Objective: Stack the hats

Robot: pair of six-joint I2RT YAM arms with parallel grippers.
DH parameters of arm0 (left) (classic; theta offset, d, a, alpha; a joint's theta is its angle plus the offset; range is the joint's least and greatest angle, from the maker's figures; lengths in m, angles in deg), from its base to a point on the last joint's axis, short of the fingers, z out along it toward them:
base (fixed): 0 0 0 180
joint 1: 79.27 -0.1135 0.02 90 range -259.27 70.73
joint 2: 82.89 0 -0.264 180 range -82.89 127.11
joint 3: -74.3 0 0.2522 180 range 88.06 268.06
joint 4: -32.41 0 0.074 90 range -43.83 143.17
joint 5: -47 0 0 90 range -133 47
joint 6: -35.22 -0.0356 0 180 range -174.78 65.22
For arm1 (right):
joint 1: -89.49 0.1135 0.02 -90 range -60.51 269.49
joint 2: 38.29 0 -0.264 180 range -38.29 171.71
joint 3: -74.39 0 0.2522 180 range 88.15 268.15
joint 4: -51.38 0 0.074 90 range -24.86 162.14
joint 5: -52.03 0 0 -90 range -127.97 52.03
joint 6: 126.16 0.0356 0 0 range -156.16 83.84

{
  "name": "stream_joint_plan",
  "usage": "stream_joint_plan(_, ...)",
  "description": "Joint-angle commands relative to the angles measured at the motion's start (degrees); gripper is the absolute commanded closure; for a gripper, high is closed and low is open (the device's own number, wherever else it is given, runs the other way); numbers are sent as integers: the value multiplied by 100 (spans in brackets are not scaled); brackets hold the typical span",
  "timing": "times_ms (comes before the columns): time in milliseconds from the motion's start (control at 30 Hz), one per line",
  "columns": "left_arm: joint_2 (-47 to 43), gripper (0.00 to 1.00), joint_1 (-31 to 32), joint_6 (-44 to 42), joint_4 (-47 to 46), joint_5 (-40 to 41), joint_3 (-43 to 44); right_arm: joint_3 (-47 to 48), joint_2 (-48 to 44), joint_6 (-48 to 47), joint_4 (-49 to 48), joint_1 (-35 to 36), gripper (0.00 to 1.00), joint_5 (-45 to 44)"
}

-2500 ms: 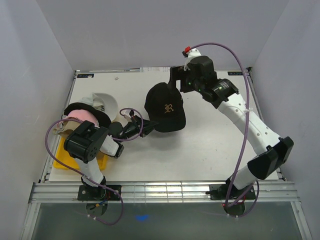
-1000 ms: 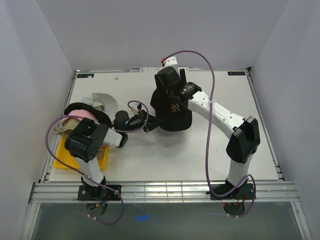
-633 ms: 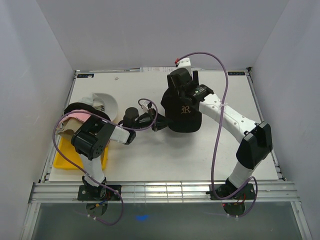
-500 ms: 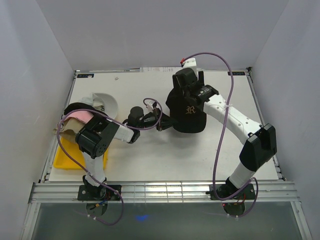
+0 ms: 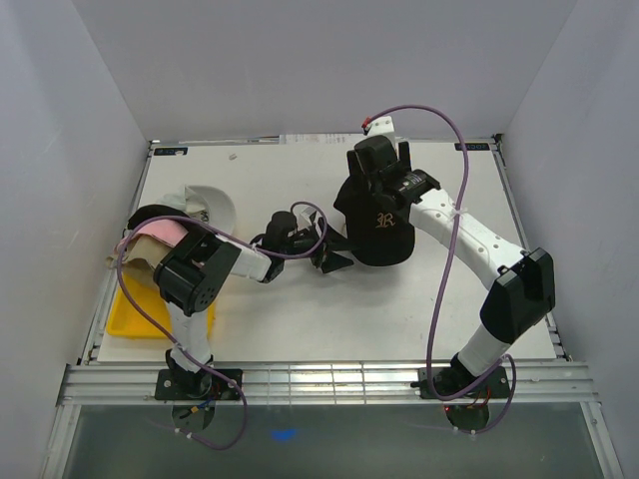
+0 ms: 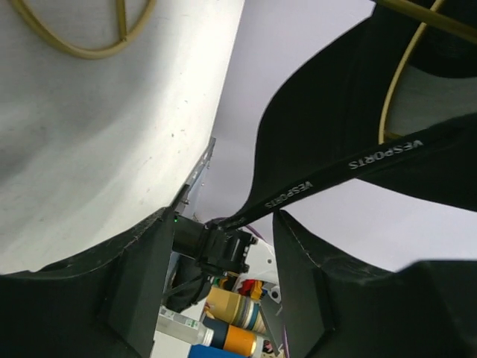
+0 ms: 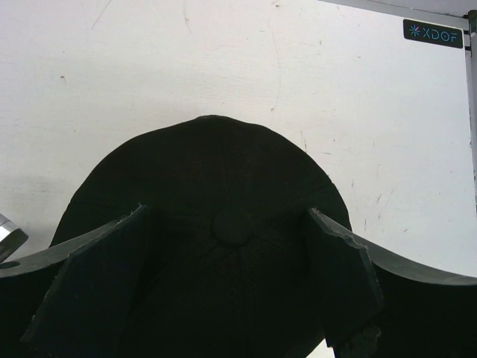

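Observation:
A black cap with a gold monogram (image 5: pixel 377 228) is mid-table, its crown (image 7: pixel 223 171) filling the space between my right gripper's fingers. My right gripper (image 5: pixel 379 190) comes from above, and its jaws stand wide open over the crown, not holding it. My left gripper (image 5: pixel 334 254) is just left of the brim, open and empty. In the left wrist view its fingers (image 6: pixel 141 291) frame the cap's underside and a strap (image 6: pixel 350 160) printed VESPORTS. At far left lies a pile of hats, with pink (image 5: pixel 160 233) and white (image 5: pixel 212 205) showing.
A yellow tray (image 5: pixel 140 317) sits at the near left, under my left arm's elbow. Purple cables loop over both arms. The left wrist view catches thin yellowish wire (image 6: pixel 78 48). Walls close the table on three sides.
My left gripper was shut on the black cap's edge and has now opened and let go. Over the last second both arms and the cap shifted right.

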Motion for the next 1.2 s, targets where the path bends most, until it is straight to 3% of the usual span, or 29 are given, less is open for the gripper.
stream_joint_plan(0,-266,35,-53,-700,1162,193,126,-278,218,-121,1259,-58,13,221)
stream_joint_plan(767,-1285,34,-80,-2730,3993,237,1075,407,-116,239,1619,-120,9,546)
stream_joint_plan(1167,-1698,33,-80,-3285,4978,430,1480,1014,-37,327,1830,-129,8,810)
